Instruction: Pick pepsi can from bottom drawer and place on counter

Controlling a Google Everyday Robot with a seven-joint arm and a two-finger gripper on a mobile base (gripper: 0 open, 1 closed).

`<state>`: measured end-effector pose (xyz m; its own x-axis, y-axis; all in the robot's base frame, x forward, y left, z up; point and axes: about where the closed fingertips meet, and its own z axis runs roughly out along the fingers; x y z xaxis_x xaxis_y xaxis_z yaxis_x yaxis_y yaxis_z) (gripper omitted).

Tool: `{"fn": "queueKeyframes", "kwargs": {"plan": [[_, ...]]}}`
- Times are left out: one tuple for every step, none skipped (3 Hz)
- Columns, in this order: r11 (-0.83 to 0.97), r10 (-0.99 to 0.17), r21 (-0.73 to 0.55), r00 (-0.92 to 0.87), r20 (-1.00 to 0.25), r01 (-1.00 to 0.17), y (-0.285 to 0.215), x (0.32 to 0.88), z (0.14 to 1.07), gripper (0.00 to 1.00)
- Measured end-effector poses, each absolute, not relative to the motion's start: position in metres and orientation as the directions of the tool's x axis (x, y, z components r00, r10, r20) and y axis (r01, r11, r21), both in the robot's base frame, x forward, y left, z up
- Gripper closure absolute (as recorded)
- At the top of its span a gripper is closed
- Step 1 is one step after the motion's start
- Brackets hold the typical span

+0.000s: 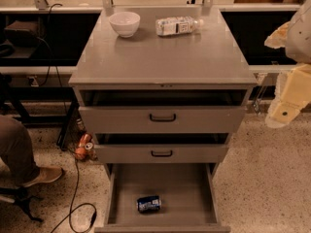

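The pepsi can (pixel 148 204), blue with silver ends, lies on its side on the grey floor of the bottom drawer (pixel 189 188), near the drawer's front. The bottom drawer is pulled fully out. The counter (pixel 160 57) is the flat grey top of the cabinet. My gripper (pixel 284 113), cream-coloured, hangs at the right edge of the view beside the cabinet, well above the counter top. It is well above and to the right of the can and holds nothing that I can see.
A white bowl (pixel 125 23) and a clear water bottle (pixel 177 26) lying on its side sit at the back of the counter. The two upper drawers (pixel 162 118) stand slightly open. Orange cans (pixel 83 147), cables and a person's leg and shoe (pixel 29 171) are on the floor at the left.
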<state>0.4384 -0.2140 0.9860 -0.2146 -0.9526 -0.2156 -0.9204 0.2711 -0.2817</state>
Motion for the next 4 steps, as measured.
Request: {"fn": "queueKeyframes", "kwargs": {"plan": [[0.271,-0.952,-0.283,-0.213,-0.218,-0.920,-0.213,0.438,0.986,0.00],[0.253,-0.950,-0.264,-0.187,-0.249,-0.931,-0.208,0.438,0.971,0.00],[0.201,-0.951,-0.224,-0.135,-0.278,-0.954,-0.192,0.433,0.939,0.00],[0.115,-0.953,-0.160,-0.063,-0.298,-0.980,-0.170,0.417,0.886,0.00]]}}
